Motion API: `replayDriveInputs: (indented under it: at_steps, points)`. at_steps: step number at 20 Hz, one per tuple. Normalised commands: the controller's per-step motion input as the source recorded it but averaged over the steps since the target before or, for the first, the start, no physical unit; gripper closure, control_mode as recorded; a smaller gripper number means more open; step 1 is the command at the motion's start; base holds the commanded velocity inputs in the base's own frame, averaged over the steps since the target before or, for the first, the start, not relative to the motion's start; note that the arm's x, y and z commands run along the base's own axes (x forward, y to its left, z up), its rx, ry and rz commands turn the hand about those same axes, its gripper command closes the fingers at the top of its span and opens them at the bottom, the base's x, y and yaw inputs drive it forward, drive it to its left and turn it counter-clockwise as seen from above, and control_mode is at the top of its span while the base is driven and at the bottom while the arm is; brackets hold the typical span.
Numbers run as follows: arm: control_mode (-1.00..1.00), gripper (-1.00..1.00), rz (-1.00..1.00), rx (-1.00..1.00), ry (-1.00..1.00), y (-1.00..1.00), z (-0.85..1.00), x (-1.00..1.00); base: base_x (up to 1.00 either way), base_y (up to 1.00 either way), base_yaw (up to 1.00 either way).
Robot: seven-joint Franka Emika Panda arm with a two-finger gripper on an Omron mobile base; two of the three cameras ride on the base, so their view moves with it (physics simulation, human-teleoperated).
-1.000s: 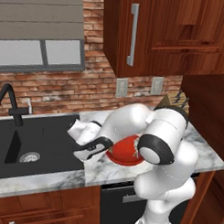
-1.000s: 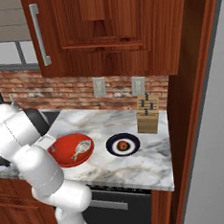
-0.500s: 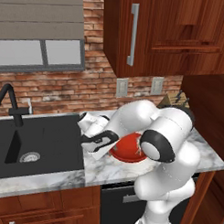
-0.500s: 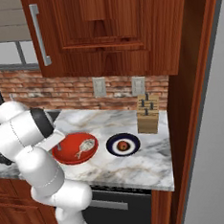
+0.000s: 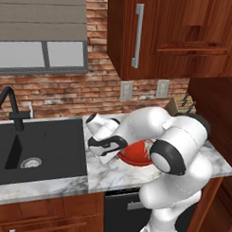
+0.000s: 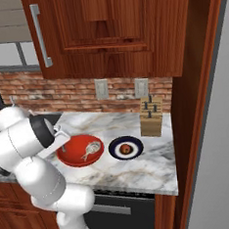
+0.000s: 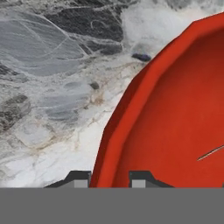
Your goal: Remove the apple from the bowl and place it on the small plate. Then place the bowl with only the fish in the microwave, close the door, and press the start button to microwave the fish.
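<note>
With the apple [image 6: 125, 149] already seen on the small plate [image 6: 126, 148], the bowl [image 6: 80, 150] holding the fish [image 6: 91, 148] is straddled at its left rim by the gripper [image 7: 110, 178], whose 2 fingertips are already closed on the rim and moving the bowl along.

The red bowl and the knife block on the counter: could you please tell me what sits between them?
In the right base view, the small plate with the apple on it lies between the bowl and the knife block.
</note>
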Motion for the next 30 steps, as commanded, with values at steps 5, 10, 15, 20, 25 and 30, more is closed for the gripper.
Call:
replayDriveInputs:
  at_steps: [5,10,15,20,25,30]
  points:
    - [-1.00,1.00,0.01,0.00,-0.07,-0.01,0.10,-0.09,0.00,0.00,0.00]
    - [-1.00,1.00,0.12,-0.09,-0.22,0.00,0.81,-0.49,0.00,0.00,0.00]
    - [-1.00,1.00,0.08,-0.10,-0.13,0.00,0.81,-0.37,0.00,0.00,0.00]
    - [-1.00,1.00,0.01,-0.07,0.02,-0.18,0.98,-0.07,0.00,0.00,0.00]
    - [-1.00,1.00,0.00,-0.06,0.02,-0.38,0.83,-0.29,0.00,0.00,0.00]
    - [-1.00,1.00,0.00,-0.05,0.04,-0.42,0.39,-0.44,0.00,0.00,0.00]
